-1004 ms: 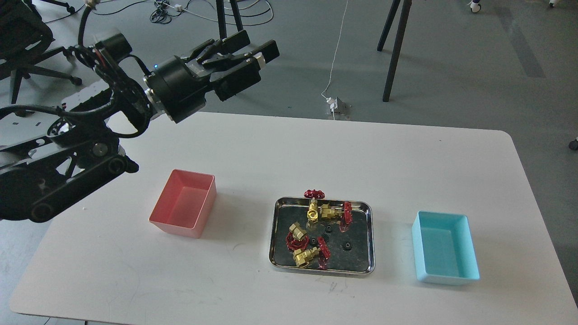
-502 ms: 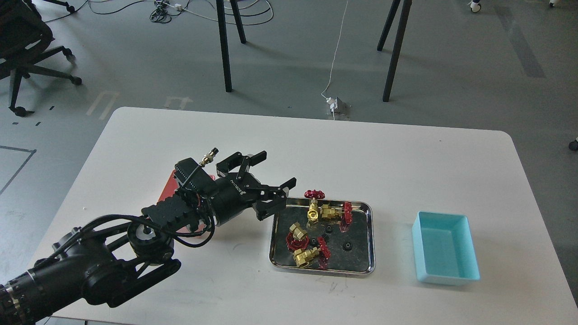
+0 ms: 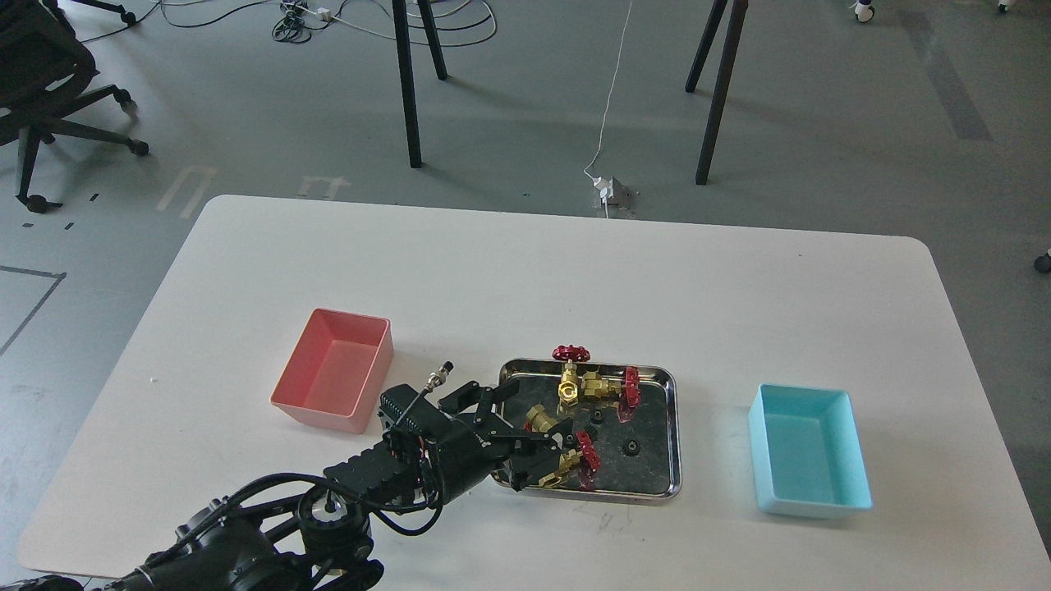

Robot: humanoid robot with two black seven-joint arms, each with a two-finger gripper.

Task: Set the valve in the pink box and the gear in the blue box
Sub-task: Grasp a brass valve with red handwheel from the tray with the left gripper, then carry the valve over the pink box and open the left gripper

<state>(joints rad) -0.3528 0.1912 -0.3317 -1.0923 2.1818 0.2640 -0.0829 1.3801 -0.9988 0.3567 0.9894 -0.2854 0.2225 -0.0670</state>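
Reaching into the steel tray (image 3: 669, 427) from seven o'clock, the left tool (image 3: 538, 423) stands spread wide around a valve (image 3: 542, 420), nothing gripped. Pink box (image 3: 332, 379) at nine o'clock and blue box (image 3: 809, 450) at three o'clock both sit empty. Four valves and the gears (image 3: 631, 446) remain unsorted.

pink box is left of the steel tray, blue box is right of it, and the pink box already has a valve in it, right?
Not quite. The head view shows the pink box empty; the valves are in the steel tray. The rest holds: pink box left of the tray, blue box right.
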